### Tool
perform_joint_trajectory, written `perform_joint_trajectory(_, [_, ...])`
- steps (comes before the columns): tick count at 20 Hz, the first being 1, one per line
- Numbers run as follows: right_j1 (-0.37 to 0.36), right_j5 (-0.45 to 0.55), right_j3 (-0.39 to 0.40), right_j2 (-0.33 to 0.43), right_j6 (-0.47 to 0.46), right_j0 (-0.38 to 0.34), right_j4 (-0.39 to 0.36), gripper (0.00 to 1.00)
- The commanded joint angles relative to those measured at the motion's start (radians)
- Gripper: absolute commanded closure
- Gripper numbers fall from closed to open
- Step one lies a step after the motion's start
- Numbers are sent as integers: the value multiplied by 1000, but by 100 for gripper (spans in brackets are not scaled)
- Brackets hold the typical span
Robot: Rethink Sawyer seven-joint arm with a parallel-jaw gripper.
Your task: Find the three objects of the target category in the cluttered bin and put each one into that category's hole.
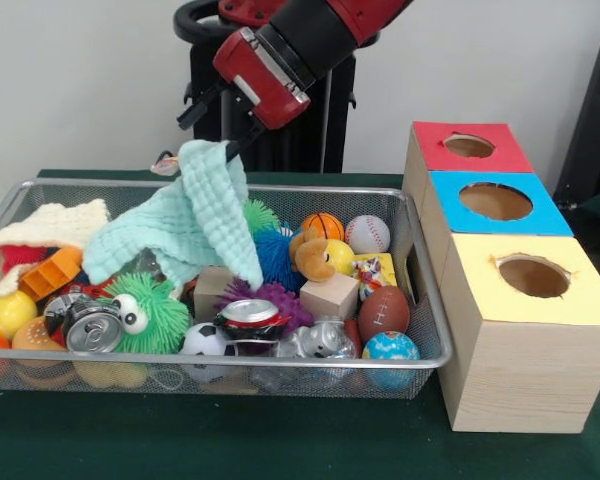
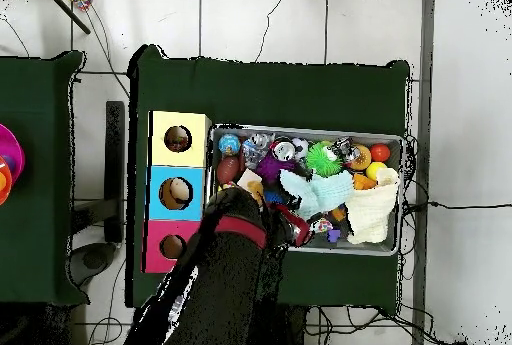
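No legible text or labels.

In the front view the red and black arm (image 1: pixel 310 40) slants down from the top edge at about one o'clock toward seven o'clock, ending in a red wrist block (image 1: pixel 260 75). Below that block the dark tool (image 1: pixel 232 146) is wide open at the top corner of a mint-green muslin cloth (image 1: pixel 195 225), which hangs below it. In the overhead view the arm (image 2: pixel 215 271) reaches up from six o'clock toward one o'clock.
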Motion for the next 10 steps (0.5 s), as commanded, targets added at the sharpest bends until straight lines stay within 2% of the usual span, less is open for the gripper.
perform_joint_trajectory(1, [-59, -32, 45, 167, -301, -66, 57, 0])
perform_joint_trajectory(5, [-161, -24, 78, 297, -476, -198, 150, 0])
perform_joint_trajectory(10, [-209, 5, 93, 463, -576, -324, 254, 0])
